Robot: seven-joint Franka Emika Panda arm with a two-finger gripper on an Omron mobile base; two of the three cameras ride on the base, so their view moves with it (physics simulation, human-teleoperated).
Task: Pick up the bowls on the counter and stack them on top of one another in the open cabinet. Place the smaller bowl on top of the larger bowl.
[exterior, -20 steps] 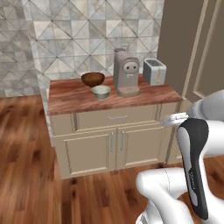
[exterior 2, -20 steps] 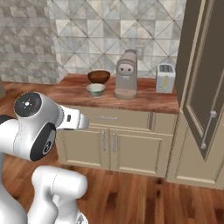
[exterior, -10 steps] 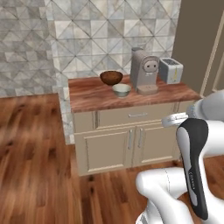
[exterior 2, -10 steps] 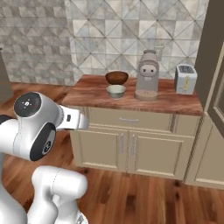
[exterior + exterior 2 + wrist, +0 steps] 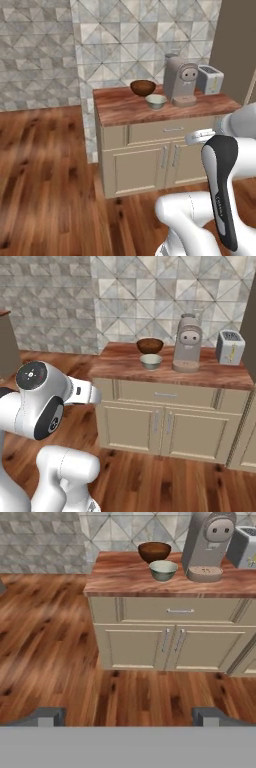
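**Two bowls wait on the counter while the open gripper is far away**

On the left there is wooden floor (image 5: 45, 637), a grey tiled wall (image 5: 40, 50) and, at the far edge, part of another cabinet. Nothing else sits there to bump into, so the way to the counter (image 5: 125, 574) looks free.

The two bowls sit close together near the middle of the counter, toward the back. The larger bowl (image 5: 154, 551) is dark brown and stands farther away, by the wall. The smaller bowl (image 5: 163, 570) is pale and stands just in front of it, nearer the robot. They are one behind the other, maybe touching, and not stacked. Both stand upright and hold nothing, so I think they will be easy to grab by the rim. The small one is in front, so it may be the easier one to reach first.

The gripper (image 5: 127, 717) is low and well back from the counter, over the floor. Its two fingertips (image 5: 47, 716) stand wide apart and hold nothing. I think the robot must get closer before it can reach.

To the right of the bowls stands a tall grey coffee machine (image 5: 208, 543), just beside the smaller bowl. The hand could knock it, so it must be careful. Farther right is a white toaster (image 5: 230, 347). At the far right edge a tan panel (image 5: 232, 47) rises, likely the open cabinet
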